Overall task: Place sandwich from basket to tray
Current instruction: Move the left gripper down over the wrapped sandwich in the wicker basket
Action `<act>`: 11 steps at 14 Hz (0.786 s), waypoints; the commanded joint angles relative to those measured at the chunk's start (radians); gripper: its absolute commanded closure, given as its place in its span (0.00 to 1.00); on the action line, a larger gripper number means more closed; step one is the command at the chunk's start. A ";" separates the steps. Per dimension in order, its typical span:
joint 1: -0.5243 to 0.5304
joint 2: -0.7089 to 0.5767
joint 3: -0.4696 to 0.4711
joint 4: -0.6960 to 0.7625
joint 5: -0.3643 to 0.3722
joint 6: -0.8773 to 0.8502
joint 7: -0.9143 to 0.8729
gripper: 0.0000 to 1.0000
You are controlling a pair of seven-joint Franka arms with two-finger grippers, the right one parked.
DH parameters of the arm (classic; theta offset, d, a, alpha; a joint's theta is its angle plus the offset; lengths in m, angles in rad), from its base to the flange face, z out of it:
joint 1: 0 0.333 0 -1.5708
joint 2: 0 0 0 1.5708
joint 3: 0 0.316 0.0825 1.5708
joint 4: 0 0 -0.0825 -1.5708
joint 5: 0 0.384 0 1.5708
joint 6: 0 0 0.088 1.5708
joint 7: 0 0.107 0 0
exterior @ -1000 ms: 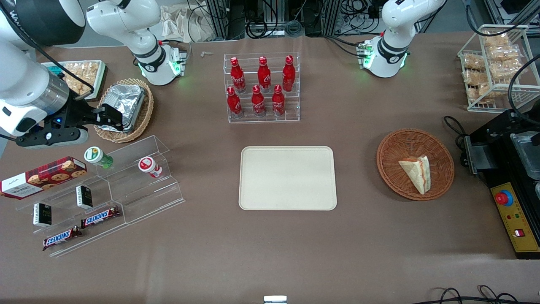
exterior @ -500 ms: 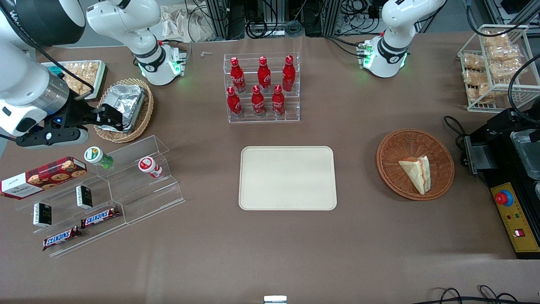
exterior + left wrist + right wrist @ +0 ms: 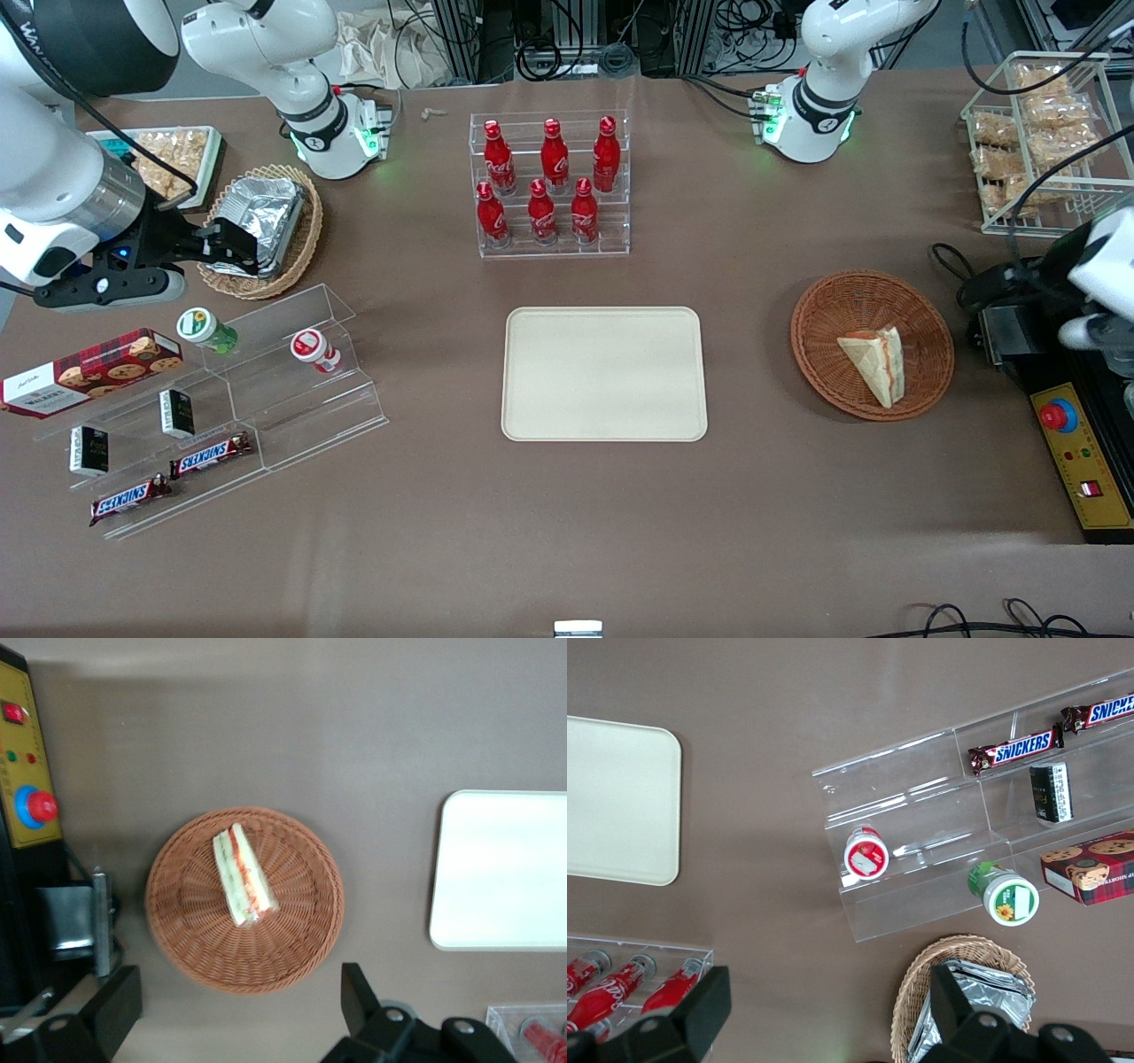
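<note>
The sandwich [image 3: 873,359] [image 3: 239,879], a pale bread wedge with a red filling layer, lies in the round reddish-brown wicker basket [image 3: 815,306] [image 3: 177,939]. The cream tray [image 3: 604,372] [image 3: 505,868] lies flat beside the basket, toward the parked arm's end, with nothing on it. My left gripper [image 3: 237,1005] hangs high above the table, open wide, with nothing between its black fingers [image 3: 359,997]. The basket's rim shows just past the fingertips. In the front view the arm's white wrist [image 3: 1099,275] and black gripper show, at the working arm's end.
A black control box with a red button [image 3: 1063,425] [image 3: 35,806] stands close to the basket. A wire rack of snack bags [image 3: 1036,133] and a clear rack of red bottles [image 3: 549,186] stand farther from the front camera. Acrylic shelves [image 3: 221,408] stand toward the parked arm's end.
The left arm's wrist has come into the front view over the black box near the basket. Sandwich, basket and tray have not moved.
</note>
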 commanded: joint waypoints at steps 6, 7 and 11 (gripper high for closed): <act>0.012 -0.038 0.006 -0.311 -0.005 0.241 -0.267 0.00; 0.013 -0.038 0.008 -0.358 -0.003 0.292 -0.299 0.00; 0.044 -0.034 0.018 -0.541 0.009 0.560 -0.319 0.00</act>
